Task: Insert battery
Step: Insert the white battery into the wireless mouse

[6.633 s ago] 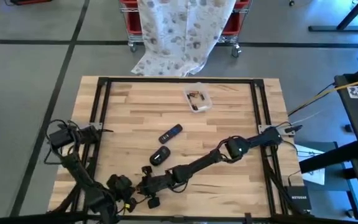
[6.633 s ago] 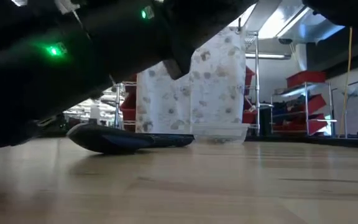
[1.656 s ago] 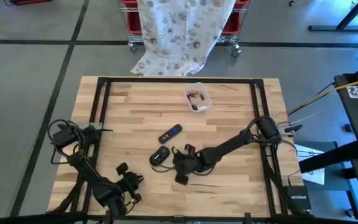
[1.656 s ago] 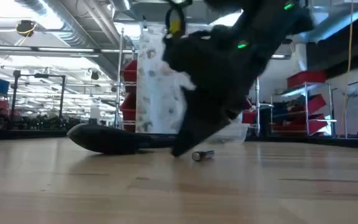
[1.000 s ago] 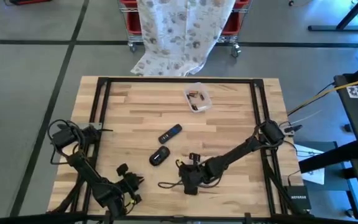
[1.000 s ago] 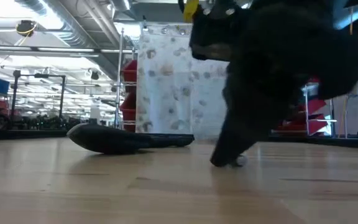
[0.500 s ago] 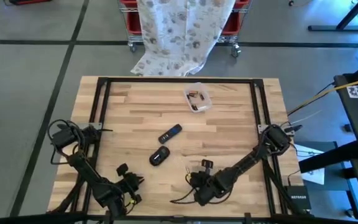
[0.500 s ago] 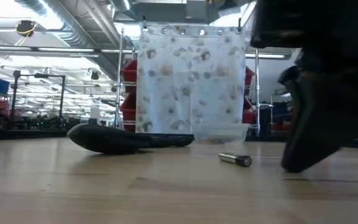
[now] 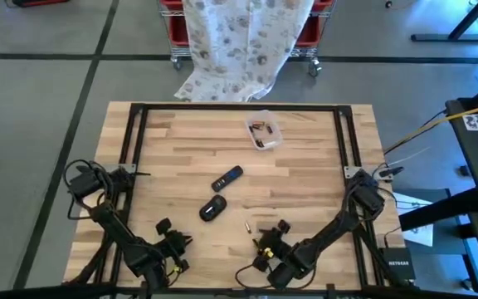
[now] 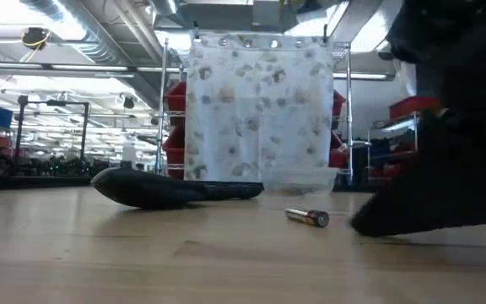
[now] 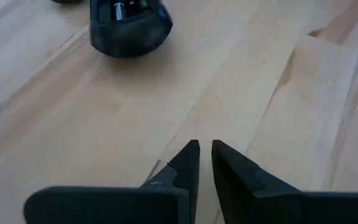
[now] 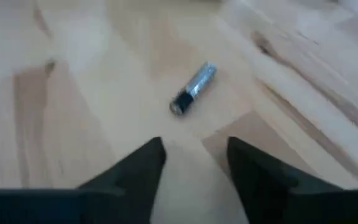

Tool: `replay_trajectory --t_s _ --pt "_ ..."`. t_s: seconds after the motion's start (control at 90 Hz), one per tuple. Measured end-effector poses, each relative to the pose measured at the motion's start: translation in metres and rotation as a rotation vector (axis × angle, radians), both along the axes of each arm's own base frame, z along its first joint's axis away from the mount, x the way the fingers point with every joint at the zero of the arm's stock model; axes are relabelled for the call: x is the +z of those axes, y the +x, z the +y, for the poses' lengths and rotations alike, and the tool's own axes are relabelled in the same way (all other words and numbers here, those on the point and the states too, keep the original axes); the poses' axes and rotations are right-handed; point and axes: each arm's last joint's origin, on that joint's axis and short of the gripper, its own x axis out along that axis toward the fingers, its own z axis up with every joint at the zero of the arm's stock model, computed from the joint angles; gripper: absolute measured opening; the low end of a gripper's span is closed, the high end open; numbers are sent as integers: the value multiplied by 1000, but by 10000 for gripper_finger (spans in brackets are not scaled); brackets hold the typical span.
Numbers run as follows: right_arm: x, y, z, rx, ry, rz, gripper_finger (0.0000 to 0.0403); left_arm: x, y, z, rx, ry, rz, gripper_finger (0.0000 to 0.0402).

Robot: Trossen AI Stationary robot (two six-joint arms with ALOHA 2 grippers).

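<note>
A battery lies loose on the wooden surface, near the front edge and a little right of centre. In the right wrist view the battery is a small cylinder, dark along one half and silvery along the other, lying flat on its side; the low view shows the battery with a metallic sheen and an orange-tinted end.

Just behind and left of it sits a dark mouse, upside down in the left wrist view with its compartment open and metal contacts showing. Farther back lies a slim remote, and beyond that, near the back rail, a clear tray holding small items. A spotted cloth hangs over a red cart behind the surface. Nothing lies between the battery and the mouse.

The right end effector is low at the front, just right of the battery and not touching it; its fingers stand apart with the battery ahead of the gap, empty. In the low view it fills the right side as a dark mass. The left end effector waits at the front left, its fingers drawn nearly together with only a narrow slit between them, holding nothing, pointed toward the mouse.
</note>
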Motion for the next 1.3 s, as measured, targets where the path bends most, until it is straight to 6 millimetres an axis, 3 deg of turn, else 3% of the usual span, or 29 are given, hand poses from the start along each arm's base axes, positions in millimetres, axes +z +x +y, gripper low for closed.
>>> replay_trajectory --t_s 0.133,0.633,0.744,0.867,1.056,1.3 --pt "-4 5 0 -19 -13 -60 204 0 0 0 0 2 -3 27" --pt "-14 30 -22 -22 -2 -16 151 3 6 -8 7 -65 -112 27" --pt "-15 34 -28 -4 -11 8 114 3 7 -9 7 -86 -126 27" --pt "-16 36 -32 32 -52 39 31 4 8 -11 6 -98 -134 27" --pt "-9 35 -31 204 -205 158 12 4 9 -10 6 -97 -133 27" --pt "31 36 -42 607 -402 396 7 3 10 -7 -10 -54 -111 27"
